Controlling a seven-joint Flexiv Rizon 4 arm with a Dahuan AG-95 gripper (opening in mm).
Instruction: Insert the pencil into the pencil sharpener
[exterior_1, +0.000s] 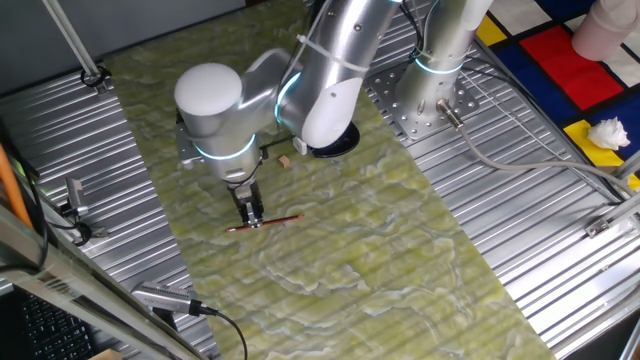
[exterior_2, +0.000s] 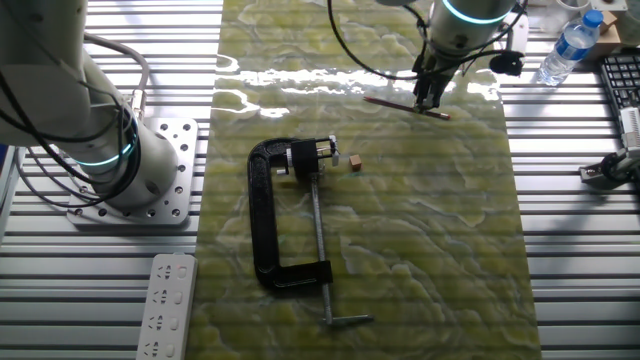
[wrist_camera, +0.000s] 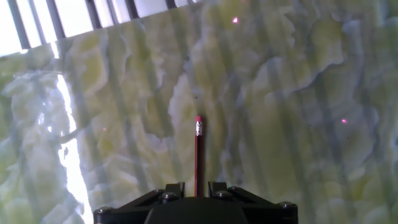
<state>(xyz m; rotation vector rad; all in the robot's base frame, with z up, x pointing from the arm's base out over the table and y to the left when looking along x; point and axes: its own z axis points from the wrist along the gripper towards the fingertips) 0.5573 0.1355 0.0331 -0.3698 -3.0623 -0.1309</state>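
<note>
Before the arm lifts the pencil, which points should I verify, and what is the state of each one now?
1. Gripper down at the pencil: ok.
2. Pencil runs between the fingers in the hand view: ok.
3. Fingers shut firmly on it: cannot tell.
4. Pencil lies flat on the green mat: ok.
5. Black clamp far from the gripper: ok.
6. Sharpener opening located: cannot tell.

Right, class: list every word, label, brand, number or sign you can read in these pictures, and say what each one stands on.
None can be read.
Water bottle: its label is too small and blurred.
White power strip: no readable marking.
Black clamp: no lettering shows.
Pencil between the claw fingers: no print visible on its shaft.
</note>
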